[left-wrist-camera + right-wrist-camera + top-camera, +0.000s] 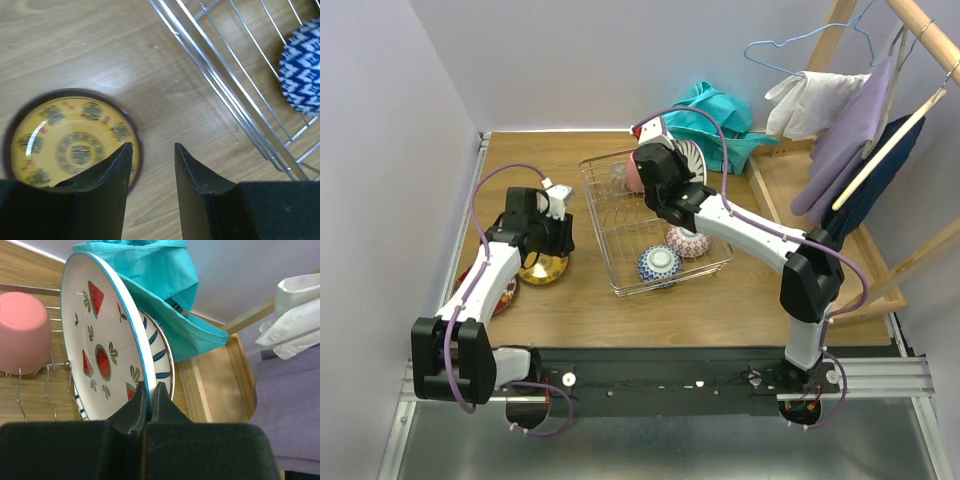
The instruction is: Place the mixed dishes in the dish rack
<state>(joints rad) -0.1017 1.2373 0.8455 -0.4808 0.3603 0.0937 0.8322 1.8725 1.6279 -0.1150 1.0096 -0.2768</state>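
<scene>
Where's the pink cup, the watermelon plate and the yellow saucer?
pink cup [22, 332]: right wrist view, on its rounded side.
watermelon plate [107, 330]: right wrist view, on its white face.
yellow saucer [75, 147]: left wrist view, on its middle pattern.

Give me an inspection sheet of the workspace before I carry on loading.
Surface: wooden table, gold saucer and red saucer lying on it outside the rack.
Job's things: dish rack holds blue-patterned bowl, red-patterned bowl, pink cup; striped plate stands on edge at its far end.
Clutter: teal cloth behind the rack.
Grippers: left gripper, jaws apart, over the gold saucer's edge; right gripper, jaws shut on watermelon plate rim.
Cables: purple cables loop along both arms.
Surroundings: wooden clothes frame with hung garments, right side.
</scene>
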